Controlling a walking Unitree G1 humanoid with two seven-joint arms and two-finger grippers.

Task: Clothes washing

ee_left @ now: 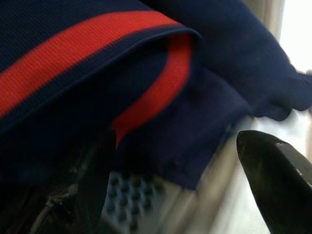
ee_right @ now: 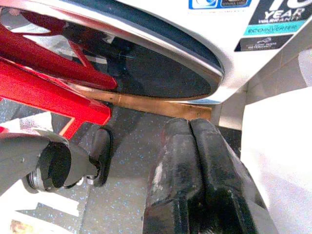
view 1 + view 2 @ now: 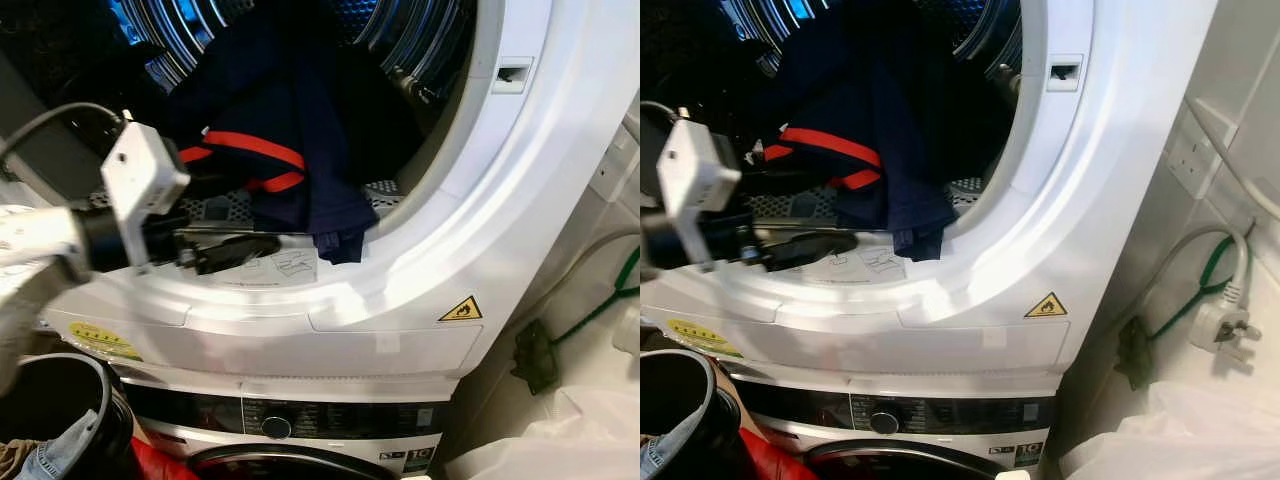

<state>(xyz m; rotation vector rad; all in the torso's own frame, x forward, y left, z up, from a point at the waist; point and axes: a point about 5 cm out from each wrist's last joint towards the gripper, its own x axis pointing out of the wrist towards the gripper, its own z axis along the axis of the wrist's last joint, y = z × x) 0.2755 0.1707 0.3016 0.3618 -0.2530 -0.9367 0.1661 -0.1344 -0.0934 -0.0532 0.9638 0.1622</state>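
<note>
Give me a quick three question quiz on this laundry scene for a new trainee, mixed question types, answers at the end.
1. True or false: the navy garment with red stripes hangs partly over the lip of the upper drum.
2. Which gripper is at the drum opening? A) left B) right
3. Fill in: the right gripper, low by the lower machine's door, has its fingers ____.

Key: 1 true. 2 A, the left gripper, open. 3 shut.
</note>
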